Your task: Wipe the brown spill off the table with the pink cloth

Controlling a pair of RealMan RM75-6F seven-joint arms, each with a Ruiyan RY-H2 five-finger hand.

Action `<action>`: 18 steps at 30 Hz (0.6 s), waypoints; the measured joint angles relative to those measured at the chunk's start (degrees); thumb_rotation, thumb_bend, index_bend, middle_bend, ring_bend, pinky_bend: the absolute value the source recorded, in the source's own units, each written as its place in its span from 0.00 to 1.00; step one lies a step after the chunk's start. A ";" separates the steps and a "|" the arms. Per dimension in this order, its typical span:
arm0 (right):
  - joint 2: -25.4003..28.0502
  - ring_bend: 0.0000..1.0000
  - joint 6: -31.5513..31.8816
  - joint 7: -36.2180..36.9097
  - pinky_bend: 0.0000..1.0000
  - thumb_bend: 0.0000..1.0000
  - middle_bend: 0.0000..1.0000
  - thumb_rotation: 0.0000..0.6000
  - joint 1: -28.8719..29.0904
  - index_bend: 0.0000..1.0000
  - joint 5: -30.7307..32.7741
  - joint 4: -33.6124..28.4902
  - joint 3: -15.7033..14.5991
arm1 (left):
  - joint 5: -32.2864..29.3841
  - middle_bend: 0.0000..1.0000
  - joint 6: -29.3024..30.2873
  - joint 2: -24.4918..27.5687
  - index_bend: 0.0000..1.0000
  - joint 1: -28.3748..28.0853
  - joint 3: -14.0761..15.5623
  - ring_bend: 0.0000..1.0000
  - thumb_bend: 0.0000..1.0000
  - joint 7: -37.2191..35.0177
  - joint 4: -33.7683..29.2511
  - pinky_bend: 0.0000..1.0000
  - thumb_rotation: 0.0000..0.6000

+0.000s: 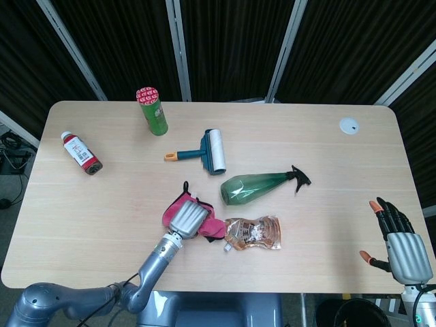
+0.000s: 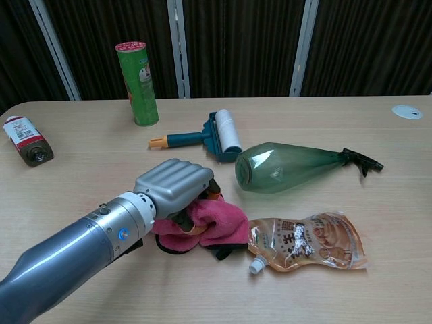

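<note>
Both my hands show: my left hand (image 2: 174,190) presses the pink cloth (image 2: 214,225) to the table (image 2: 317,297), fingers curled into it. It lies mid-table, touching the pouch (image 2: 307,241) on its right. My right hand (image 1: 398,242) hovers at the near right edge, fingers spread, holding nothing
</note>
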 measured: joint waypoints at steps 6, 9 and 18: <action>-0.08 0.00 -0.17 -0.22 0.13 0.07 0.00 1.00 0.04 0.00 0.00 0.02 0.00 | -0.91 0.63 -0.12 2.40 0.88 0.62 -0.58 0.57 0.55 -0.09 1.31 0.57 1.00; -0.12 0.00 -0.23 -0.37 0.13 0.07 0.00 1.00 0.05 0.00 -0.09 -0.01 -0.06 | -1.37 0.63 -0.26 4.60 0.88 1.19 -0.75 0.57 0.55 -0.53 3.13 0.57 1.00; -0.27 0.00 -0.28 -1.00 0.13 0.07 0.00 1.00 0.08 0.00 -0.34 -0.06 -0.14 | -2.56 0.63 -0.29 12.29 0.87 3.30 -2.09 0.57 0.55 -4.88 4.49 0.57 1.00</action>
